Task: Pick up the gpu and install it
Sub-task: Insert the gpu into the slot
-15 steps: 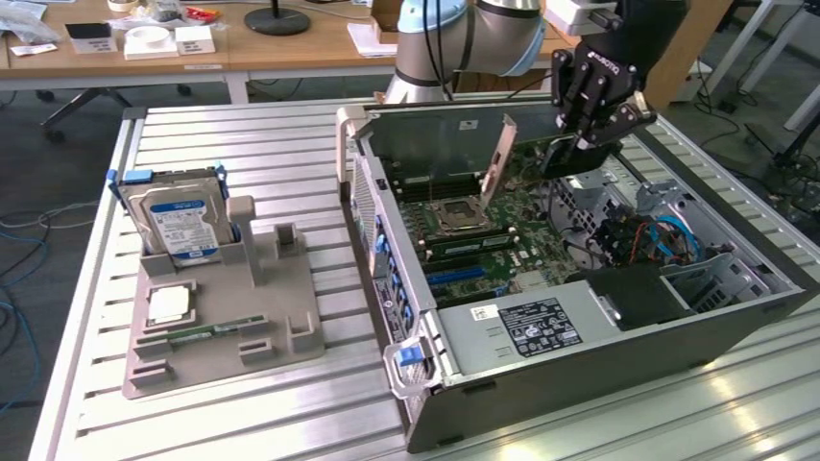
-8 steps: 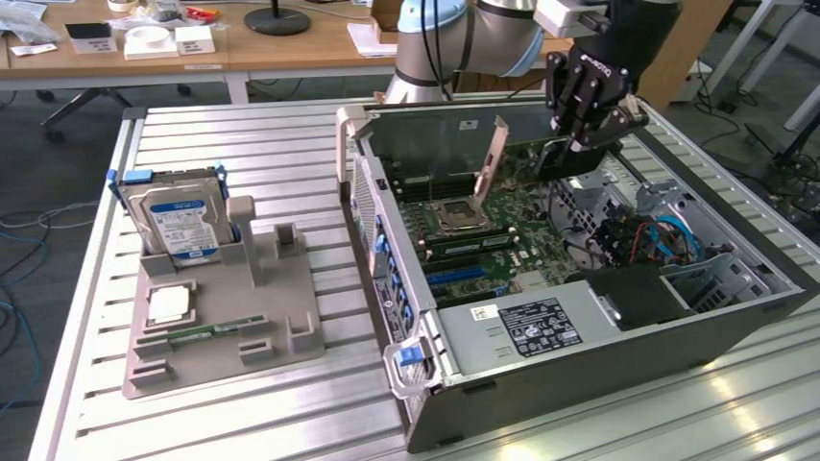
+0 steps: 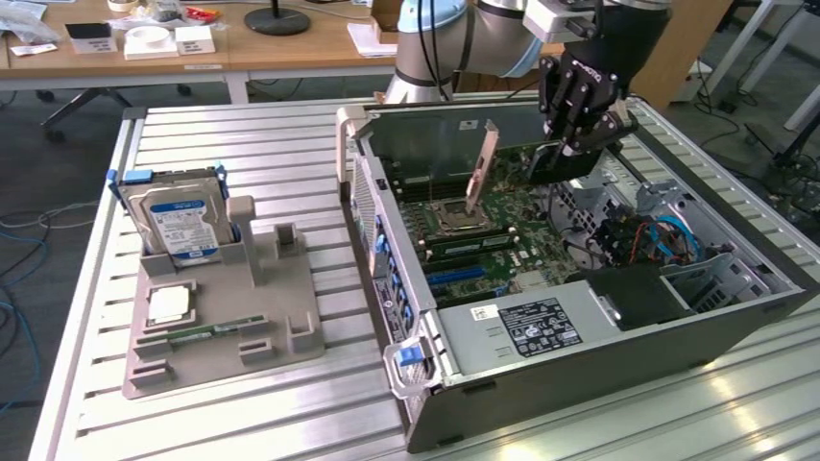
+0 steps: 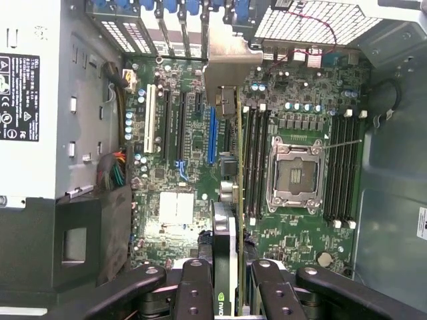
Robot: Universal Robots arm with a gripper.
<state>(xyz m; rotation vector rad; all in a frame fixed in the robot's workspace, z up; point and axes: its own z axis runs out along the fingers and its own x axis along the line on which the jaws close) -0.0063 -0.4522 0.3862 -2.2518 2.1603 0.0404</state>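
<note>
My gripper (image 3: 573, 144) hangs over the open computer case (image 3: 602, 331), shut on the gpu (image 3: 559, 165). The card stands on edge above the green motherboard (image 3: 502, 235), its silver end bracket (image 3: 485, 158) toward the case's rear wall. In the wrist view the gpu (image 4: 227, 247) shows edge-on between my black fingers (image 4: 193, 287), running out to its bracket (image 4: 230, 63) near the rear slot openings. It sits over the board (image 4: 180, 167) between the blue expansion slot (image 4: 211, 137) and the memory slots (image 4: 257, 160). Whether it touches a slot I cannot tell.
A CPU socket (image 4: 297, 170) lies beside the card, with the silver-grey power supply (image 3: 544, 322) and drive cage cables (image 3: 660, 240) in the case. At the exterior view's left a grey holder tray (image 3: 225, 317) carries a blue-labelled hard drive (image 3: 180, 221) and a green memory stick (image 3: 205, 333).
</note>
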